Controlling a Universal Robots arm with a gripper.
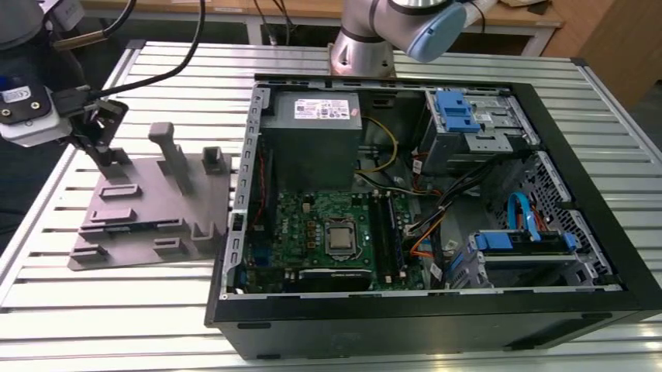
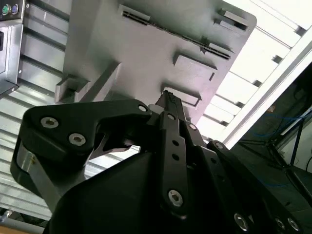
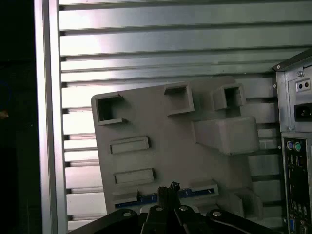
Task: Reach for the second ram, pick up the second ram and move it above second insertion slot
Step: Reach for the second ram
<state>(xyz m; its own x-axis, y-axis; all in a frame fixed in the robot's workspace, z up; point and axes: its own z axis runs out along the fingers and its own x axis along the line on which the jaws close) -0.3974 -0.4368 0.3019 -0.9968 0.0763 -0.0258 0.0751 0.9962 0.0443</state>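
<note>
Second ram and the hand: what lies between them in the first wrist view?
Nothing shows between them. In the first wrist view the hand sits right at the second ram, the bluish strip in a slot of the grey fixture.

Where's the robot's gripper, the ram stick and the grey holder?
gripper (image 3: 168, 189): first wrist view, its dark tip.
second ram (image 3: 144, 198): first wrist view, bluish edge in its slot.
grey fixture (image 1: 155, 213): exterior view, flat base.

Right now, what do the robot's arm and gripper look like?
The arm is smooth silver-grey tubing with a light-blue cap on a joint. The gripper is matte black, built of angular linked plates held by shiny silver screws. Black cables trail to its whitish wrist housing.
</note>
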